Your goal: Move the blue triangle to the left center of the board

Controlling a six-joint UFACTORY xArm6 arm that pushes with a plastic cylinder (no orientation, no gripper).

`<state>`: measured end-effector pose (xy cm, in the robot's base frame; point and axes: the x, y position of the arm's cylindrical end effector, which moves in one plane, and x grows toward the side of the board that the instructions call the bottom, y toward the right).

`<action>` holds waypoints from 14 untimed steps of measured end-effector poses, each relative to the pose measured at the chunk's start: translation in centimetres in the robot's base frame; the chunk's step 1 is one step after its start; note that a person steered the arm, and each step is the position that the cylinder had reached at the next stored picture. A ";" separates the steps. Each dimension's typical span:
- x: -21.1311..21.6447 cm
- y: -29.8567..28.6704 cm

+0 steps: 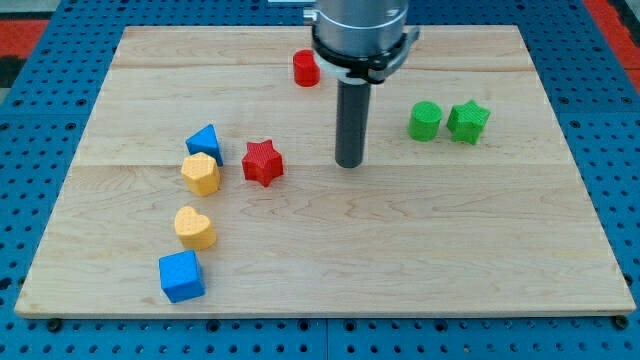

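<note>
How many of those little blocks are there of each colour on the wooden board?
Blue: 2, blue triangle and blue cube
Yellow: 2, yellow hexagon and yellow heart
Red: 2, red star and red cylinder
Green: 2, green cylinder and green star
Total: 8

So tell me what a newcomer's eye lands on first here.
The dark rod drops from the view's top centre, my tip resting on bare wood right of the red star. At the view's left, the blue triangle touches a yellow block. Two green blocks sit at right.
</note>
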<state>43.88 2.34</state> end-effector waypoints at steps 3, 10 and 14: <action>11.0 1.8; -0.6 -4.3; -2.0 -11.6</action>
<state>41.89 -9.22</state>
